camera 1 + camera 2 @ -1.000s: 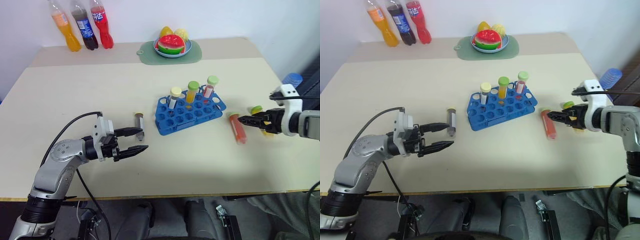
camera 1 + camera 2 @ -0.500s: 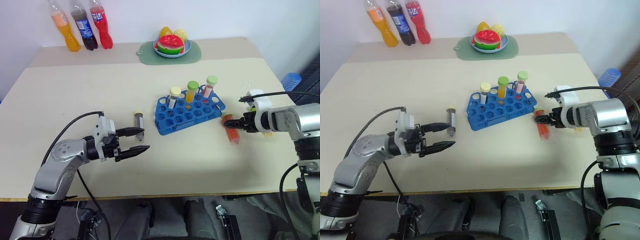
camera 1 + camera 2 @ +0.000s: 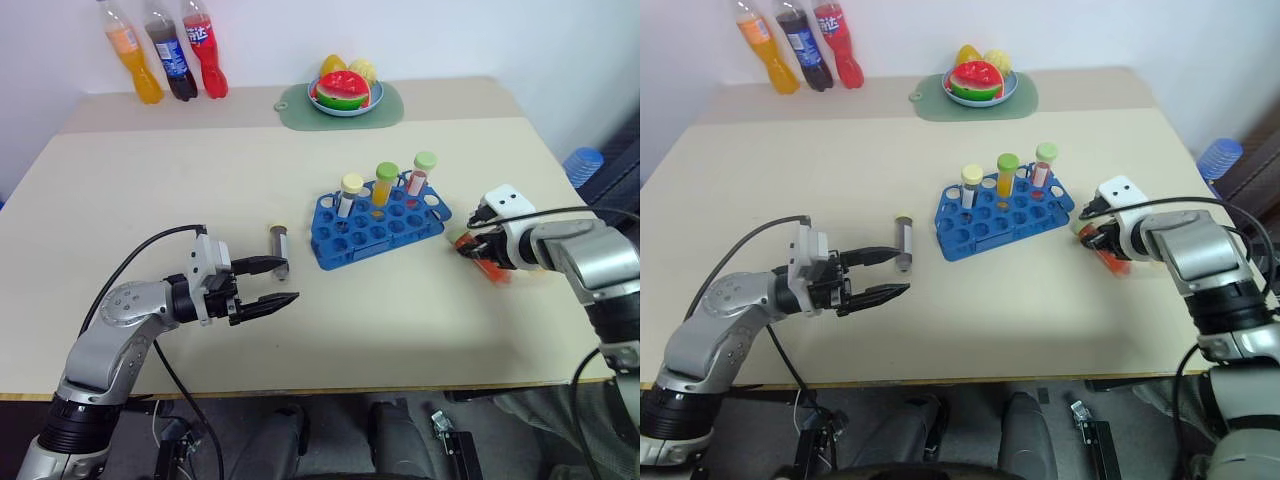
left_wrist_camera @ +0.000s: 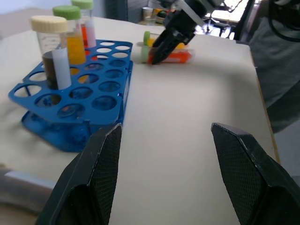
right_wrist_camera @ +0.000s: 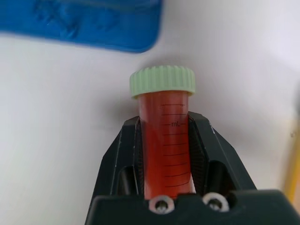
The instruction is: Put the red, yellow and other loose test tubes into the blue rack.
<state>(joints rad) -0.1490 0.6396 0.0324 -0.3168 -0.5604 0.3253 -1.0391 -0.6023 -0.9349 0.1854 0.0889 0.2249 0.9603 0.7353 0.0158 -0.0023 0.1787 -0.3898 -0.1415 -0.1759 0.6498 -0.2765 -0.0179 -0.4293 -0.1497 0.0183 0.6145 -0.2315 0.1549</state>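
A: The red test tube (image 5: 165, 140), where is it?
B: Lying on the table (image 3: 200, 180) just right of the blue rack (image 3: 378, 226), green cap toward the rack. The right claw (image 5: 165, 154) is closed on its body, one finger (image 5: 124, 154) pressed against each side of the tube.
A: And the yellow one?
B: A sliver of yellow shows right beside the red tube, on its far side from the rack; most of it is hidden behind the right arm.
A: The grey tube?
B: The dark grey tube (image 3: 279, 247) lies flat on the table left of the rack, a little apart from it. The left claw (image 3: 272, 284) is level just beside it, pointing toward the rack, its fingers held wide with nothing between them; the upper fingertip is well above the tube, not touching it.
A: What is in the rack?
B: Three capped tubes stand upright along its back row: one cream-capped, two green-capped.
A: Anything else?
B: Three soda bottles (image 3: 165, 50) and a fruit plate (image 3: 345, 90) on a green mat at the far edge.
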